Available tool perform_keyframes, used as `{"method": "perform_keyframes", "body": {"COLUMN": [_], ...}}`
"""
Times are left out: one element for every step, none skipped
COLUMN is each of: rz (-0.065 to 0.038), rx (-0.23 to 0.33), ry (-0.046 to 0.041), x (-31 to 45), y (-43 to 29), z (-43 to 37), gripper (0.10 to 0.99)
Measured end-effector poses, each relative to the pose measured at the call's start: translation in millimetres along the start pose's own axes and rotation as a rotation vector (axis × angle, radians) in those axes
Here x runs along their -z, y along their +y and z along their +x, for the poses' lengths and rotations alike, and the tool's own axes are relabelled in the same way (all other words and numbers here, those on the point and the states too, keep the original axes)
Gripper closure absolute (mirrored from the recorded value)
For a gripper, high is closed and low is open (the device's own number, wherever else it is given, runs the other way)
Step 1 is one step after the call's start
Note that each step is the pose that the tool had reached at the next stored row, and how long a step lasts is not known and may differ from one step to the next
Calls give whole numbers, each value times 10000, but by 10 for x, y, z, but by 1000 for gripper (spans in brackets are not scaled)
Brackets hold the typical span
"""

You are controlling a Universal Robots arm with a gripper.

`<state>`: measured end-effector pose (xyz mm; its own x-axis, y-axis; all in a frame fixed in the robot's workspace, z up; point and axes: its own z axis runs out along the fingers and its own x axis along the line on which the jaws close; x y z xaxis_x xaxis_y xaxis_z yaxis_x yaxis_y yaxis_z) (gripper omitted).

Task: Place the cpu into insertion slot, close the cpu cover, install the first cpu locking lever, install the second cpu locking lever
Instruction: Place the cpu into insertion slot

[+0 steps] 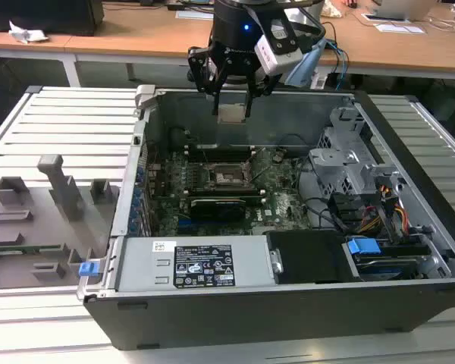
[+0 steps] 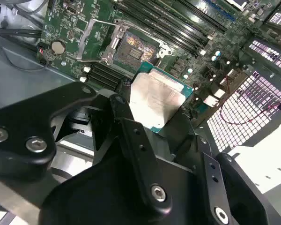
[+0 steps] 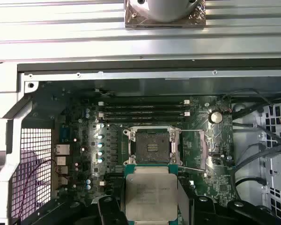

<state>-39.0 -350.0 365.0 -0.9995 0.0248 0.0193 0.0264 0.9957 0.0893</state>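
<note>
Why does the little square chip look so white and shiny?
Light glares off the small flat silvery-grey metal chip in the second wrist view, washing its top white; in the first wrist view the sheen is softer, and the perforated grey case wall glows pinkish-white; in the exterior view the chip looks dull.

No text I can read. In the exterior view, a black label (image 1: 203,265) with white print sits on the power supply (image 1: 250,262), at 6 o'clock in the case (image 1: 288,311); too small. A white sticker (image 1: 164,246) at the label's 10 o'clock, same. Faint marking on the cpu (image 3: 151,194) lid, first wrist view, illegible.
</note>
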Motion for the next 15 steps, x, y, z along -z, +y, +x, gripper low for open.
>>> {"method": "perform_keyframes", "body": {"rz": [0, -1, -2, -2, -4, -5, -6, -8, -8, -9, -9, -10, -11, -11, -12], "rx": [0, -23, -82, -137, -193, -271, -314, -350, -395, -449, -482, -502, -557, -597, -616], "ry": [0, -1, -7, -11, -17, -24, -27, -31, -35, -40, -43, -45, -49, -53, -55], "x": [0, 0, 0, 0, 0, 0, 0, 0, 0, 0, 0, -1, -1, -1, -1], "y": [0, 0, 0, 0, 0, 0, 0, 0, 0, 0, 0, 0, 0, 0, 0], "z": [0, 0, 0, 0, 0, 0, 0, 0, 0, 0, 0, 0, 0, 0, 0], "gripper": [549, 549, 549, 549, 549, 549, 549, 549, 549, 549, 549, 549, 549, 549, 549]}}
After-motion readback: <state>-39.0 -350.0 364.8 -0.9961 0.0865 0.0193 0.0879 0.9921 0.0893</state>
